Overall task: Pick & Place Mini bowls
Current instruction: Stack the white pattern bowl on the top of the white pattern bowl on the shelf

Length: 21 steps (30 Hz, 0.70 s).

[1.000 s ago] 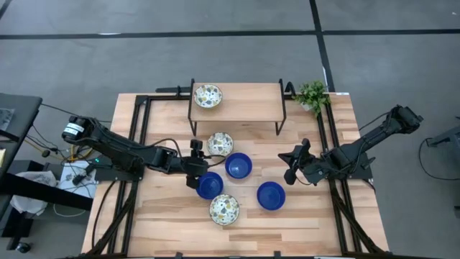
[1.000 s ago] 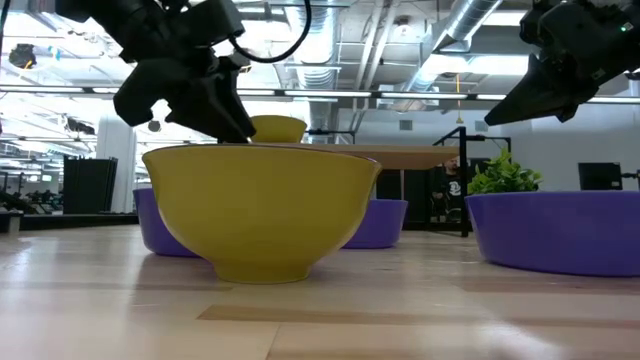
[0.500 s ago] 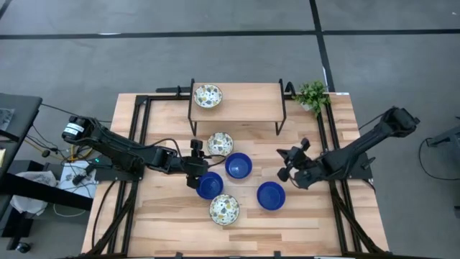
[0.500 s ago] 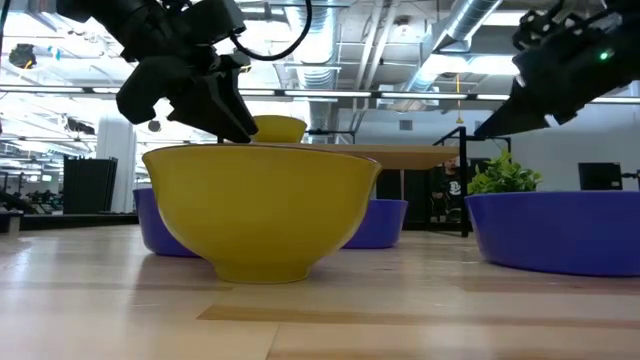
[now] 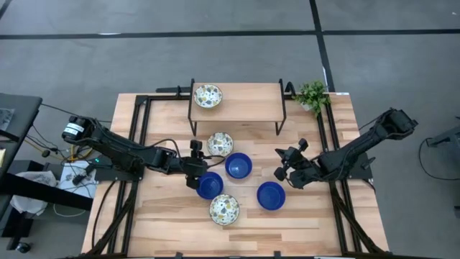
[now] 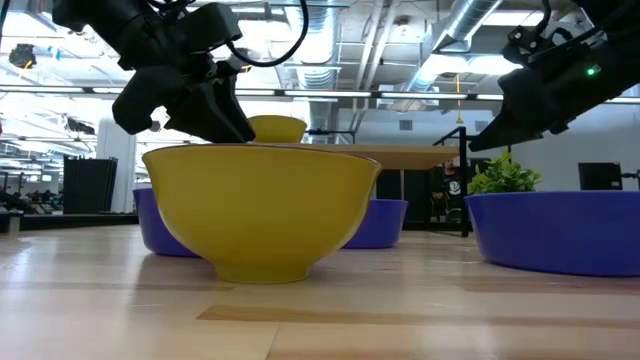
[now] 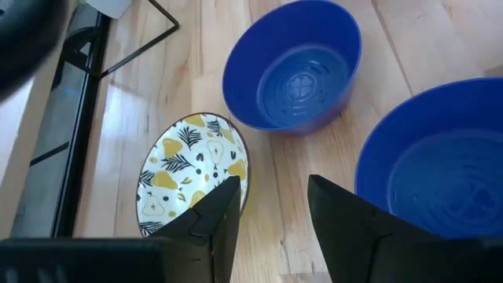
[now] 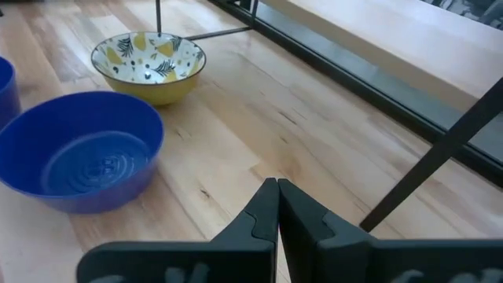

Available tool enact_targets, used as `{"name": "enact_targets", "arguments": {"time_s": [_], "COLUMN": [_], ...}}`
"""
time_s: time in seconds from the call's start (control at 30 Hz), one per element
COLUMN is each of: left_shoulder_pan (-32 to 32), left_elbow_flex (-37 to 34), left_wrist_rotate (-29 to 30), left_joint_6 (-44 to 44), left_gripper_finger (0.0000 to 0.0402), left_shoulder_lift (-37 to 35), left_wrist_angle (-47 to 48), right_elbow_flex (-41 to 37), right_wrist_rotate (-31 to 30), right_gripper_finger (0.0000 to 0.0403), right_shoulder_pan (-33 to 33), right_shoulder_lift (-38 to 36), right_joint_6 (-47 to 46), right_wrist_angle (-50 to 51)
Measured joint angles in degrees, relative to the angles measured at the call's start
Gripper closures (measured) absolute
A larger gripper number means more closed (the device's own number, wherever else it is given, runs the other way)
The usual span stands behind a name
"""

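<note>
Six mini bowls show in the high view. One patterned bowl [image 5: 208, 95] rests on the raised shelf, and another [image 5: 220, 144] sits on the table in front of it. A third [image 5: 224, 209] sits near the near edge. Three blue bowls [image 5: 238, 166] [image 5: 209, 185] [image 5: 271, 195] stand between them. My left gripper [image 5: 194, 166] is part open and held higher than the bowl rims, between the patterned bowl [image 7: 192, 177] and a blue bowl [image 7: 436, 189]. One finger overlaps the patterned rim in the left wrist view. My right gripper [image 5: 284, 167] is shut [image 8: 277, 200] and hangs above bare table, right of the middle blue bowl [image 8: 78, 149].
A wooden shelf on black legs [image 5: 237, 104] stands at the far side of the table. A small green plant [image 5: 313, 95] is at the far right corner. Black frame rails run along both table sides. Bare wood lies at the near left and near right.
My right gripper has moved toward the table's left and come down a little, closer to the blue bowls, staying shut. The bowls have not moved.
</note>
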<state>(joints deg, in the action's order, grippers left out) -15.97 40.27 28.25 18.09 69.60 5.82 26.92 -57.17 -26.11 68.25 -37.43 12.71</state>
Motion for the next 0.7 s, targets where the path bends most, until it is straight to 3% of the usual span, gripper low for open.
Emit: {"name": "enact_targets", "arguments": {"time_s": [0.43, 0.7], "left_shoulder_pan": [0.0, 2.21], "left_elbow_flex": [-1.41, -4.11], "left_wrist_rotate": [-0.84, -1.01], "left_joint_6": [-0.32, 5.85], "left_gripper_finger": [0.0252, 0.0252], "left_shoulder_lift": [-0.01, 0.02], "left_wrist_angle": [-0.28, -4.25], "right_elbow_flex": [0.0, 0.0], "right_wrist_rotate": [0.19, 0.18], "right_gripper_finger": [0.0403, 0.0403], "right_shoulder_pan": [0.0, 0.0], "right_shoulder_lift": [0.0, 0.0], "right_joint_6": [0.02, 0.05], "right_wrist_angle": [0.04, 0.05]}}
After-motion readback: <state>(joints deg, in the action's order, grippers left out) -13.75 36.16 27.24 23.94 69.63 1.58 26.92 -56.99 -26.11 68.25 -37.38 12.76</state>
